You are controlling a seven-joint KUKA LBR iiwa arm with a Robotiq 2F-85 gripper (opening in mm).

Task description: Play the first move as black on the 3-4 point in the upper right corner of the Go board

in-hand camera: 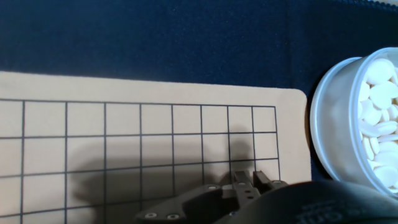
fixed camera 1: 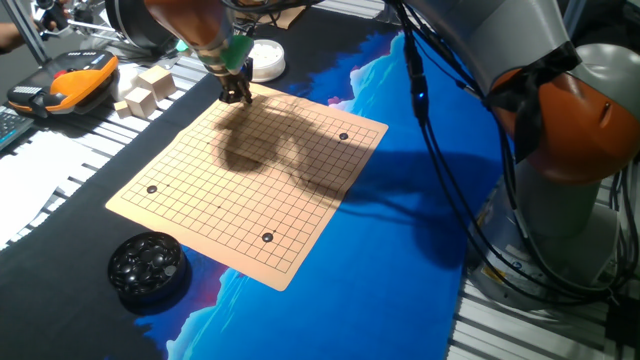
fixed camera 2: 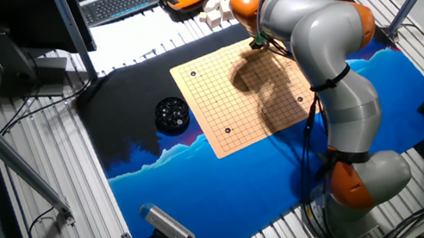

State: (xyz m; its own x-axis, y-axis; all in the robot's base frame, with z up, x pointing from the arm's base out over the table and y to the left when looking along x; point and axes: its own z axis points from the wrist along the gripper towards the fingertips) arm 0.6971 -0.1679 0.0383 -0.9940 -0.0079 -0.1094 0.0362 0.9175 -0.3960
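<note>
Gripper (fixed camera 1: 237,96) hung low over far corner of board (fixed camera 1: 245,185), next to bowl of white stones (fixed camera 1: 266,59). In hand view fingertips (in-hand camera: 247,181) seen side by side w/ only a thin gap, just above grid near board's corner by white bowl (in-hand camera: 323,109). Whether a black stone sat pinched there: couldn't tell, too small, tips hid it. So fingers near-together, load unknown.

No loose black stone visible under or beside tips in any view. Three black stones already on board: one near right corner (fixed camera 1: 344,136), one near left edge (fixed camera 1: 152,189), one toward near edge (fixed camera 1: 267,237). Remaining black stones in dark bowl (fixed camera 1: 147,265), off near-left corner, well apart from gripper, diagonally across board.

Key relation: target point lay a few grid lines in from corner, directly below or just inboard of tips in hand view. Judged: if stone held, short drop onto an intersection was all that remained. If not held, supply lay at opposite corner, whole board between.

Risk: off-intersection landing; stone round, apt to slide on smooth board.
</note>
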